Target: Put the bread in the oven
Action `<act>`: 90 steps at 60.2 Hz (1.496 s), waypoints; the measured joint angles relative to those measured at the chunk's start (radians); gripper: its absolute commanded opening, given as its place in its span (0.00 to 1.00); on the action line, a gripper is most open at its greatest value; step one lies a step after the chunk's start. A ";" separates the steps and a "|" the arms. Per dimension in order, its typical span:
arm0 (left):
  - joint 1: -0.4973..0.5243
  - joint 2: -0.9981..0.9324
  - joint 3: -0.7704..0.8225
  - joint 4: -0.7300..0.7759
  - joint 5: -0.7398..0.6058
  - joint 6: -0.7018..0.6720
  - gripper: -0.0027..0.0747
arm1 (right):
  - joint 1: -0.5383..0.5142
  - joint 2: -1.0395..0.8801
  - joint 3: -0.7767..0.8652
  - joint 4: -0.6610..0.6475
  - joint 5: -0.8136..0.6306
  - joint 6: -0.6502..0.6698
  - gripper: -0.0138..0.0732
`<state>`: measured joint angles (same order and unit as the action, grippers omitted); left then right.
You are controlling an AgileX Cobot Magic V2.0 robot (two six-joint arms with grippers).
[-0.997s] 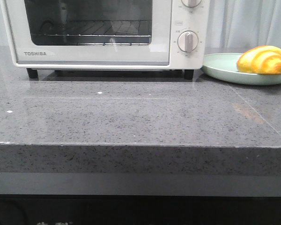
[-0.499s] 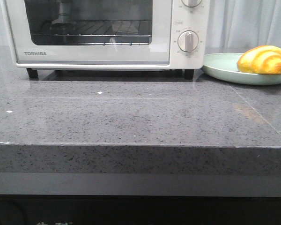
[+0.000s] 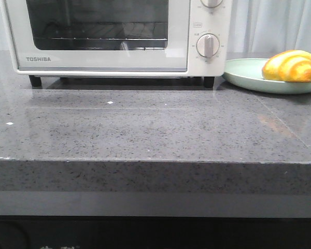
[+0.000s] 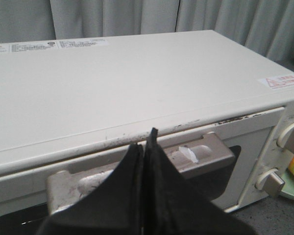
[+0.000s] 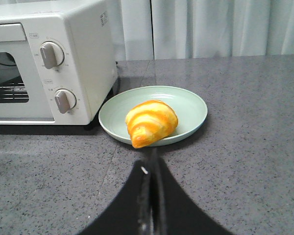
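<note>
The left tool [image 4: 146, 147], fingers pressed together and empty, hangs seemingly just above the oven [image 4: 137, 98] handle [image 4: 196, 154] (door closed); descending shut, it could skid off.

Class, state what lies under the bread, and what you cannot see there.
The bread rests on a pale green plate beside the oven. The plate's centre beneath the bread is hidden.

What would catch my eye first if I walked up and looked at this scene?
Probably the golden-yellow striped bread, sitting on a pale green plate on the grey speckled countertop, just right of the oven. Next, the white TOSHIBA toaster oven itself, its glass door closed. The left claw is pinched shut just above the door handle, and the right claw, also shut, points at the bread.
</note>
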<state>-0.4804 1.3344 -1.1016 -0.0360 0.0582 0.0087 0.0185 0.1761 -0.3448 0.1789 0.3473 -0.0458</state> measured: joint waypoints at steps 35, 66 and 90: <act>-0.002 0.021 -0.012 -0.008 0.103 0.000 0.01 | 0.000 0.000 0.000 0.001 0.000 0.000 0.08; -0.121 -0.205 0.432 -0.109 0.115 0.000 0.01 | 0.000 0.000 0.000 0.001 0.000 0.000 0.08; -0.061 -0.402 0.494 -0.145 0.086 0.000 0.01 | 0.000 0.013 -0.017 0.001 0.061 0.004 0.09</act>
<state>-0.5418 0.9326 -0.6072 -0.1813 0.1441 0.0087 0.0185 0.1894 -0.3616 0.1797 0.4082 -0.0419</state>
